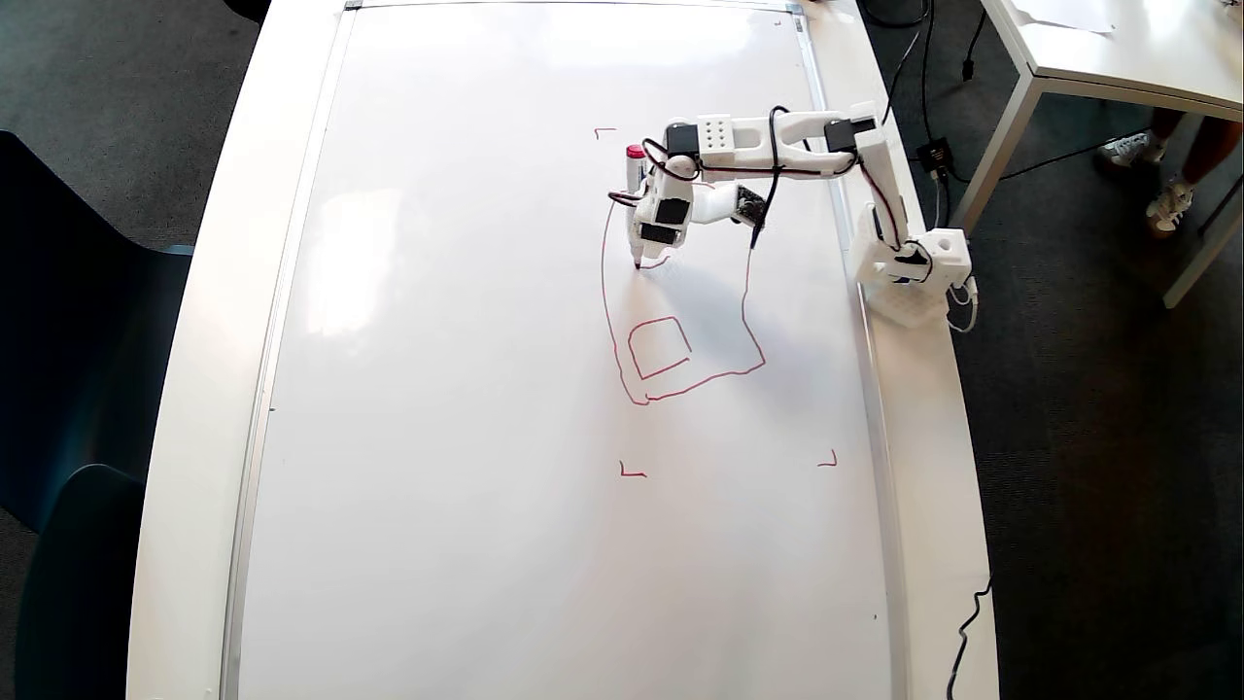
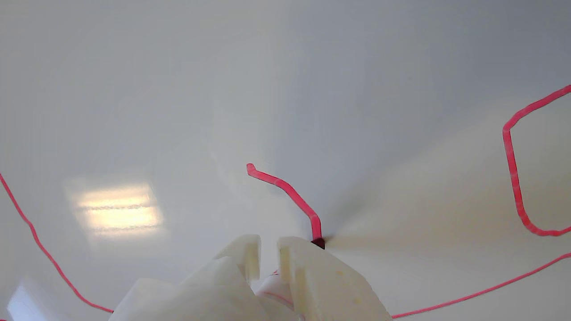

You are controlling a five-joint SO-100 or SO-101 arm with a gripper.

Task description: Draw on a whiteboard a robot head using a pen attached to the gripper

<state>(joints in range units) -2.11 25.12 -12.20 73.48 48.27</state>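
Whiteboard [image 1: 466,389] fills the middle of the overhead view, its thin silver frame running just inside the white worktop [image 1: 194,408] rim on the left and right sides. Most of its glossy surface is bare: the whole left half and the lower third carry no lines, so there is plenty of open room there. On the right the arm's base [image 1: 914,267] sits on the worktop rim just outside the frame, and the arm reaches leftward across the board's upper right part.

The robot head [image 1: 743,321] is a thin red outline right of centre, a wobbly loop with one small square inside its lower left; its upper part runs under the arm. Small red corner marks [image 1: 632,472] sit apart from it, above and below.

The gripper [image 1: 653,233] points down the frame with the pen [image 1: 636,170] along its left side, red cap up, dark tip touching the board at the end of a short red stroke.

The wrist view shows what the overhead cannot: the two white fingers [image 2: 308,267], and something white with red marks visible low down, though I cannot tell whether they clamp it. The dark tip [image 2: 318,243] meets the board just beside the right-hand finger, at the end of a short bent stroke.
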